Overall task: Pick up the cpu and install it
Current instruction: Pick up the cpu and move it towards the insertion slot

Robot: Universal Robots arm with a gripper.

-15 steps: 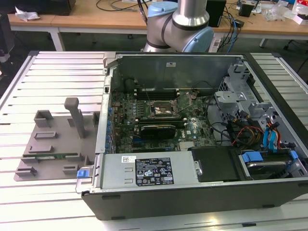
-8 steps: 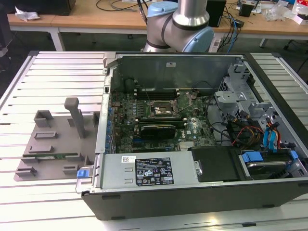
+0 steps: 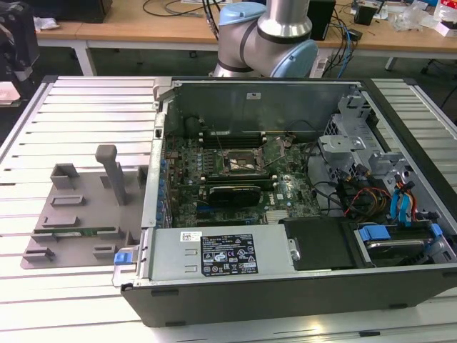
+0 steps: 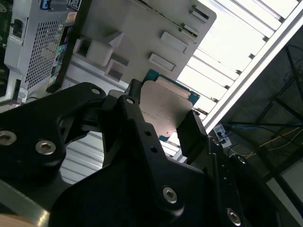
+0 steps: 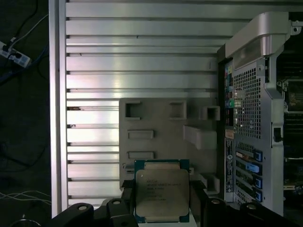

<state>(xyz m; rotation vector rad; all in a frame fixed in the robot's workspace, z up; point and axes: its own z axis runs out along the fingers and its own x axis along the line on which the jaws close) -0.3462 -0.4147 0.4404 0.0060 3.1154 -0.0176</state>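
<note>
In the first wrist view the tool [image 5: 162, 208] is closed narrowly on the cpu [image 5: 162, 194]. Its fingers [image 5: 127, 201] press two opposite edges and the pale metal top faces the camera. The chip hangs above the grey parts tray [image 5: 161, 118], which lies on the desk [image 5: 142, 61] beside the computer case [image 5: 251, 94]. It looks light, stiff and thin, and probably fragile underneath, so holding it by the rim seems right.
</note>
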